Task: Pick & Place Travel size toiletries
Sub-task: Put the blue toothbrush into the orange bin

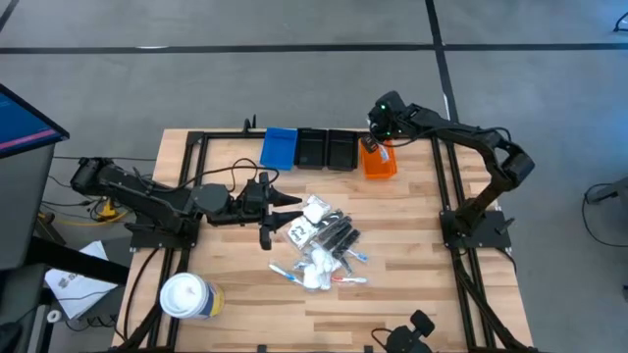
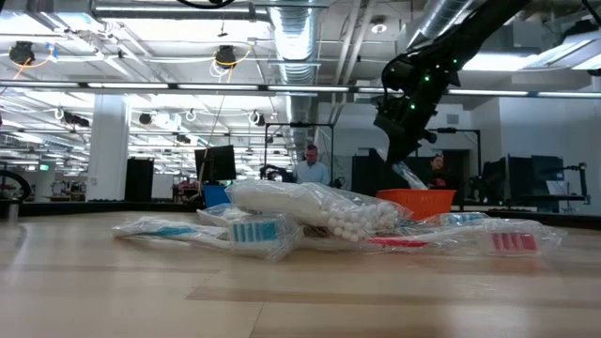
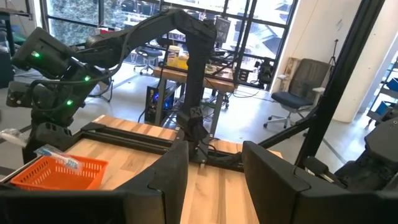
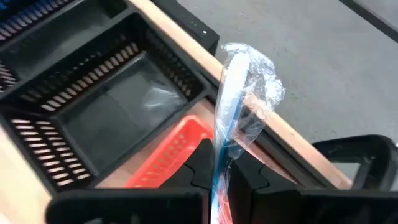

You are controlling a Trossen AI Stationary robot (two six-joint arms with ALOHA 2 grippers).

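The travel size toiletries, clear sachets, black combs and slim wrapped sticks, lie in a pile mid-table, also seen in the low view. My right gripper hangs over the orange bin at the far edge, shut on a clear-wrapped blue stick. My left gripper stands open and level just left of the pile, pointing toward the table's right edge, with nothing between its fingers. My right gripper pinches the wrapped blue stick near one end between its two fingers. The fingers slant downward from above, and the stick runs on beyond them, its crumpled wrapper end free. The stick is lifted, reaching down toward the orange bin.
A blue bin and two black bins stand in a row left of the orange one along the far edge. A large white tub with a yellow label lies at the near left. People show in the room beyond the table.
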